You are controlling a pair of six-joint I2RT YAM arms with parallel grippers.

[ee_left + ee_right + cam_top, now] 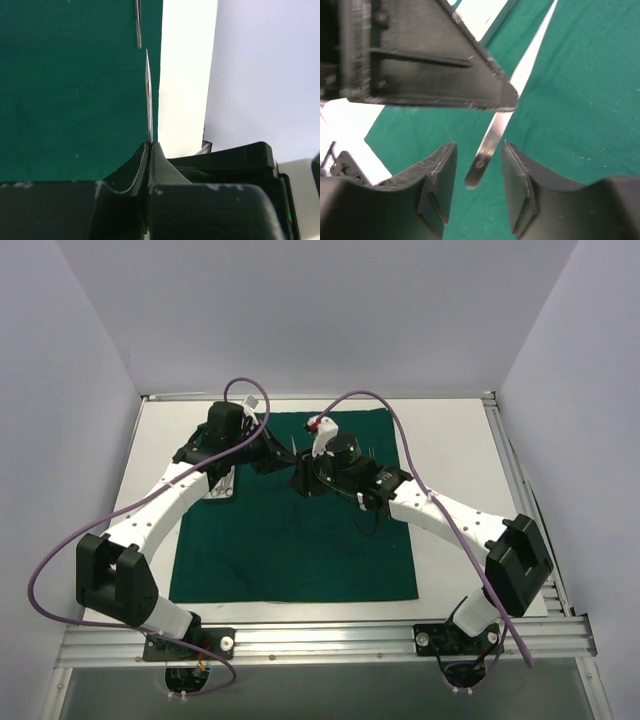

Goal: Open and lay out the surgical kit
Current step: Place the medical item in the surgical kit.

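cloth point(290, 550): spread flat on the counter point(460, 470), reaching from near the counter's near edge almost to its far edge.
tray point(221, 494): on the cloth's left edge, about halfway back.
right fingers point(515, 165): partly open and gripping nothing. They straddle the instrument's free end with a gap on each side.
instrument point(487, 142): a flat steel strip held over the far middle of the cloth. Its long axis runs away from the right fingers, slightly slanted, past the left fingers.
left fingers point(157, 152): fully closed, pinching the instrument partway along; it shows edge-on there.
coming move: the right arm is the nearer one to take it. The strip's broad face is toward that wrist camera, so closing would likely catch its thin edges, and it may twist.
second steel piece point(138, 25): beyond the instrument's pointed tip, by the cloth's edge.
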